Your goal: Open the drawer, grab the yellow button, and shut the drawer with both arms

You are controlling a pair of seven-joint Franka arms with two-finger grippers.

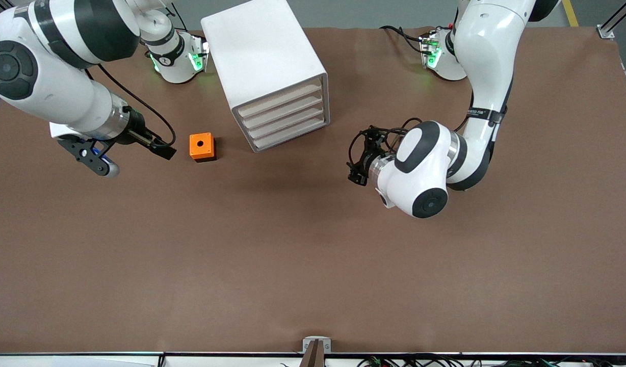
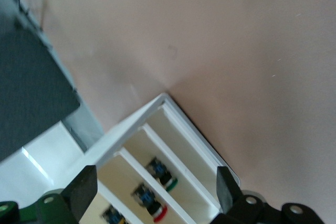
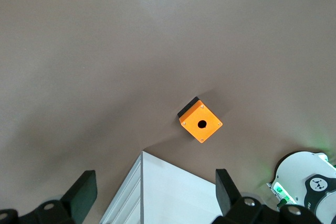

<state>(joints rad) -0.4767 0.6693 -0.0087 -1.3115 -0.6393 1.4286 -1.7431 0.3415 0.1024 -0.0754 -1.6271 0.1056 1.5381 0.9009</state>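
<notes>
While both claws stand wide open and empty, the left claw (image 1: pixel 358 164) hangs over the table (image 1: pixel 313 265) in front of the cabinet (image 1: pixel 272 71); the right claw (image 1: pixel 134 145) hangs beside the orange box (image 1: pixel 202 147). The top drawer (image 1: pixel 280 101) looks shut. The button cannot be identified. Risk: hooking a lower drawer, or pushing the unsecured cabinet. One arm band's lettering is unreadable.

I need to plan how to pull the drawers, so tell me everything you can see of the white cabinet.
The white cabinet is a boxy unit with rounded edges, of what looks like smooth plastic. Its front holds four shallow tray drawers stacked one above another, all pushed in, the top drawer included. It stands upright on the brown table, turned at an angle, beside the orange box, which lies toward the right arm's end. Nothing touches it. The left wrist view shows small buttons inside the trays.
</notes>
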